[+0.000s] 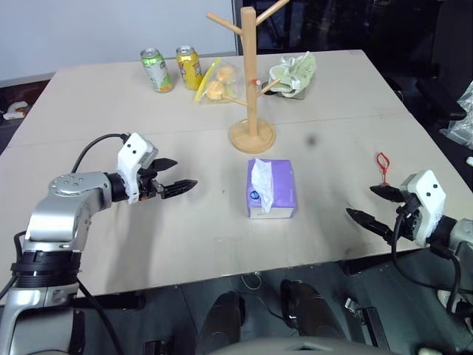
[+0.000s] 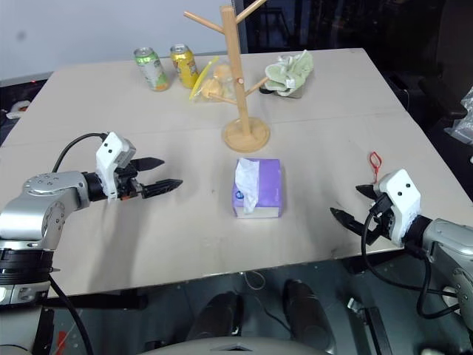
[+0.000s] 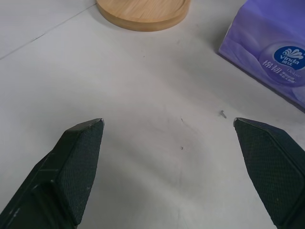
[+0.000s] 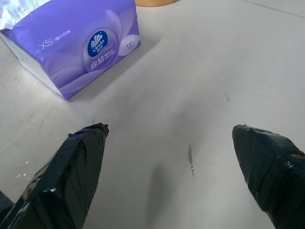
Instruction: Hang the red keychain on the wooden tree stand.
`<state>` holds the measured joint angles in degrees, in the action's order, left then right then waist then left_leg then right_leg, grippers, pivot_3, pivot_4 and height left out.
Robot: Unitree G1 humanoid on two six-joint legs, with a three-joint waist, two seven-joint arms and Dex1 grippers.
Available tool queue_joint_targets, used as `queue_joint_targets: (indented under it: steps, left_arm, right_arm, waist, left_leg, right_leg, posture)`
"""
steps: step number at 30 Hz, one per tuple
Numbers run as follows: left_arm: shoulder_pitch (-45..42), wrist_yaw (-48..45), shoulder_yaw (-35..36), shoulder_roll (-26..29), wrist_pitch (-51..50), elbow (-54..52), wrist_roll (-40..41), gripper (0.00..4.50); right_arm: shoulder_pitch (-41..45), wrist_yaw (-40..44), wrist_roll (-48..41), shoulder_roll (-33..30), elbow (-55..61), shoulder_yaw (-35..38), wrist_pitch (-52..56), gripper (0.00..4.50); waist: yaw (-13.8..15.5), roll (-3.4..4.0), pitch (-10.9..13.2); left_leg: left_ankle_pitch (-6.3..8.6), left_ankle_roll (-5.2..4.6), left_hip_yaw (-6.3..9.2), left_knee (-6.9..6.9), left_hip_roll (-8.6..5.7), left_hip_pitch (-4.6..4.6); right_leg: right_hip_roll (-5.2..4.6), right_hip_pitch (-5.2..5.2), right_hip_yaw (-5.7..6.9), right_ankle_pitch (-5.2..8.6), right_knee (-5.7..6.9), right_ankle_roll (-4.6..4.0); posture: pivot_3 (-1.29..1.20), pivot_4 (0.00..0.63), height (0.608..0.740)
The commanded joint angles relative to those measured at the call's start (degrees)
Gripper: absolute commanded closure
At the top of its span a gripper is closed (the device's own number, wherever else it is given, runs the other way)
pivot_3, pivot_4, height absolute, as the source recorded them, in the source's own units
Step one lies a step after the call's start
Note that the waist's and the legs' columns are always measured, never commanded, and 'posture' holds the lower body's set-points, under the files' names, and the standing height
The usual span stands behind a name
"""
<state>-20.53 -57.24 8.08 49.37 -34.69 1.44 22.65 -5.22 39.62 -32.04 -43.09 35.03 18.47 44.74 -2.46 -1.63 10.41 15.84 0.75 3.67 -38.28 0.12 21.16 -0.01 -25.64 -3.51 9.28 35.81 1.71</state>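
Observation:
The red keychain (image 1: 382, 166), a thin red cord loop, lies flat on the table at the right, just beyond my right gripper (image 1: 371, 204). That gripper hovers open over the table's front right edge, pointing left, with nothing between its fingers. The wooden tree stand (image 1: 251, 81) rises upright from its round base (image 1: 252, 136) at the table's middle back, with thin pegs angled upward. My left gripper (image 1: 176, 174) hangs open over the left part of the table, aimed toward the stand's base (image 3: 143, 12). It holds nothing.
A purple tissue pack (image 1: 271, 188) lies between the grippers, in front of the stand. Two soda cans (image 1: 157, 70) (image 1: 189, 67), a clear bag of round yellow items (image 1: 218, 81) and a green cloth (image 1: 294, 74) sit along the back of the table.

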Motion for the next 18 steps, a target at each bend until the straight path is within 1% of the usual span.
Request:
queue_joint_targets:
  steps: [1,3,5,6,8,11,13,18]
  left_arm:
    - [-3.04,0.82,0.81,-0.75,-0.91,0.57,1.27,0.0]
    - [-4.94,3.46,2.19,-3.57,-3.44,0.18,3.2,0.0]
    - [-5.43,3.87,2.93,-4.49,-6.5,-1.28,5.06,0.0]
    - [-6.06,4.15,3.37,-4.98,-8.8,-2.0,6.64,0.0]
    - [-9.53,6.22,4.99,-7.6,-16.5,-1.49,12.05,0.0]
    - [-11.68,6.16,2.75,-8.47,-20.7,-1.48,13.51,0.0]
    - [-12.55,5.12,0.74,-9.21,-22.7,-2.19,14.72,0.0]
    - [-14.56,4.72,-5.19,-13.07,-20.99,-0.61,12.91,0.0]
  right_arm:
    - [1.28,0.64,0.75,-1.66,-1.53,1.65,-2.17,0.02]
    - [2.15,-1.43,2.42,-0.43,-1.94,0.51,-4.01,0.02]
    - [2.51,-1.5,1.5,0.21,-0.87,-0.03,-3.98,0.02]
    - [2.68,-0.97,0.85,0.23,-0.27,-0.27,-3.99,0.02]
    - [3.75,-0.22,0.15,0.64,0.36,-0.92,-5.02,0.02]
    - [6.14,-0.32,-3.31,1.42,1.9,-0.87,-3.75,0.02]
    - [7.18,0.31,-5.56,0.86,3.32,-0.92,-2.77,0.02]
    - [7.47,2.12,-8.06,-1.92,6.44,-2.69,-1.91,0.02]
  waist:
    - [0.02,-0.01,0.01]
    - [0.2,-0.08,0.04]
    - [0.17,-0.09,0.04]
    - [0.1,-0.09,0.05]
    - [0.05,-0.11,0.07]
    - [-0.13,-0.14,0.09]
    - [-0.18,-0.14,0.09]
    - [0.26,-0.16,0.09]
  left_leg:
    - [0.0,0.0,-0.01,0.0,0.0,0.0]
    - [0.0,0.0,-0.03,-0.04,-0.01,-0.02]
    - [0.0,0.0,-0.02,-0.06,-0.02,0.01]
    - [0.0,0.0,-0.03,-0.05,-0.02,0.0]
    - [0.01,-0.01,-0.02,-0.01,-0.01,0.01]
    - [0.01,-0.02,-0.05,-0.04,-0.02,0.03]
    - [0.01,-0.02,-0.11,-0.03,-0.02,-0.03]
    - [0.01,-0.02,-0.08,-0.04,-0.04,-0.02]
  right_leg:
    - [0.0,0.0,-0.01,0.0,0.0,0.0]
    - [0.01,0.02,-0.03,0.0,0.0,0.01]
    - [0.01,0.01,-0.03,-0.01,0.0,0.02]
    - [0.01,0.02,-0.04,-0.01,0.01,0.02]
    - [0.02,0.0,-0.05,-0.01,0.01,0.01]
    - [0.03,-0.01,-0.09,-0.05,0.01,0.08]
    - [0.04,0.0,-0.15,-0.04,0.04,0.06]
    - [0.04,0.01,-0.16,-0.01,0.05,0.02]
  posture:
    - [0.0,0.15,0.74]
    - [0.0,0.15,0.74]
    - [0.0,0.15,0.74]
    - [0.0,0.15,0.74]
    - [0.0,0.15,0.74]
    - [0.0,0.15,0.74]
    - [0.0,0.15,0.74]
    - [0.0,0.15,0.74]
